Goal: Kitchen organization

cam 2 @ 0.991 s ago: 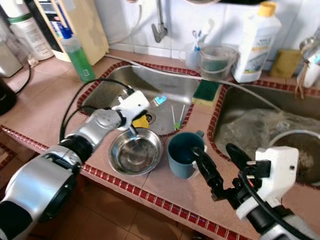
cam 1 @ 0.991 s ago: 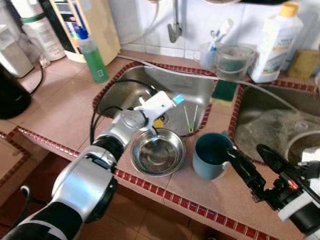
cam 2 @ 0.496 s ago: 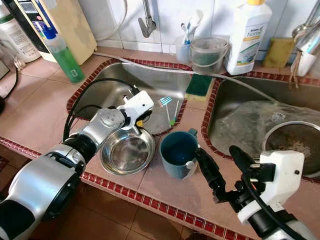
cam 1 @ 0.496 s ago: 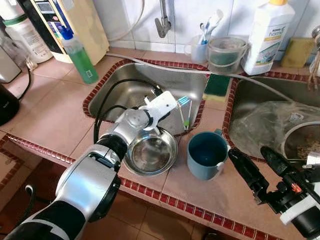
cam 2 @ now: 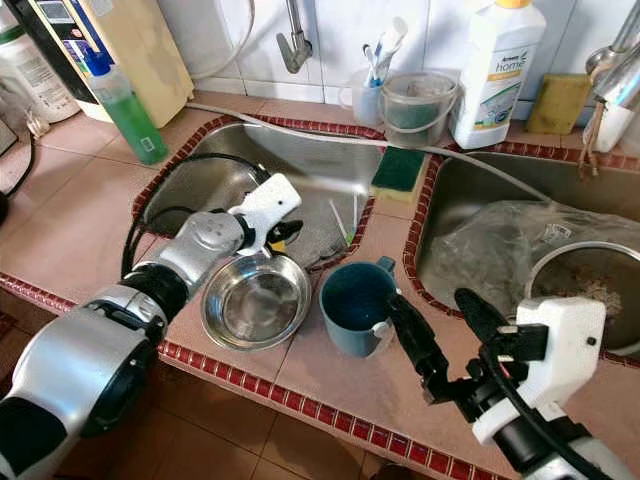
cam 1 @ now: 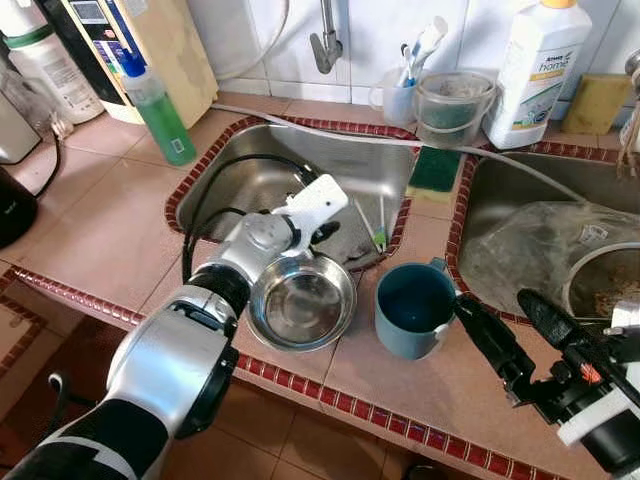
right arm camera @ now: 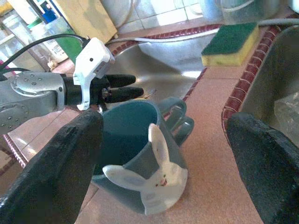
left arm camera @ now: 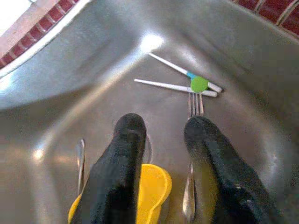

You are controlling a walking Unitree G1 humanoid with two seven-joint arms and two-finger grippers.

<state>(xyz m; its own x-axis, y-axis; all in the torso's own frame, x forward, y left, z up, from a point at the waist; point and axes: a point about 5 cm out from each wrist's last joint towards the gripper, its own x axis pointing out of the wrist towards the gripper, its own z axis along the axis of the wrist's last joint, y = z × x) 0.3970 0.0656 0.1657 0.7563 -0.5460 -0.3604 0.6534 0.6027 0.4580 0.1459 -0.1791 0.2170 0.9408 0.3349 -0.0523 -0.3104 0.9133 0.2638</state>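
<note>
My left gripper [cam 1: 327, 232] reaches down into the left sink [cam 1: 250, 180], open, with nothing between its fingers [left arm camera: 130, 140]. Under them lie a yellow plastic piece [left arm camera: 152, 184], a fork [left arm camera: 195, 99] and two white sticks with teal and green marks [left arm camera: 187, 81]. A steel bowl [cam 1: 302, 302] sits on the counter edge just in front of the sink. Beside it stands a blue mug [cam 1: 413, 308] with a white rabbit on its side [right arm camera: 152, 179]. My right gripper [cam 1: 495, 303] hovers wide open right of the mug, not touching it.
A green soap bottle [cam 1: 158, 108] stands left of the sink. Behind it are a tap [cam 1: 325, 45], a cup of toothbrushes [cam 1: 400, 95], a plastic tub [cam 1: 455, 105], a white detergent bottle [cam 1: 538, 62] and a green sponge [cam 1: 437, 168]. The right sink [cam 1: 540, 250] holds a clear bag.
The left gripper has shifted a little sideways in the sink. The camera rose slightly a second ago. The right gripper stays beside the mug.
</note>
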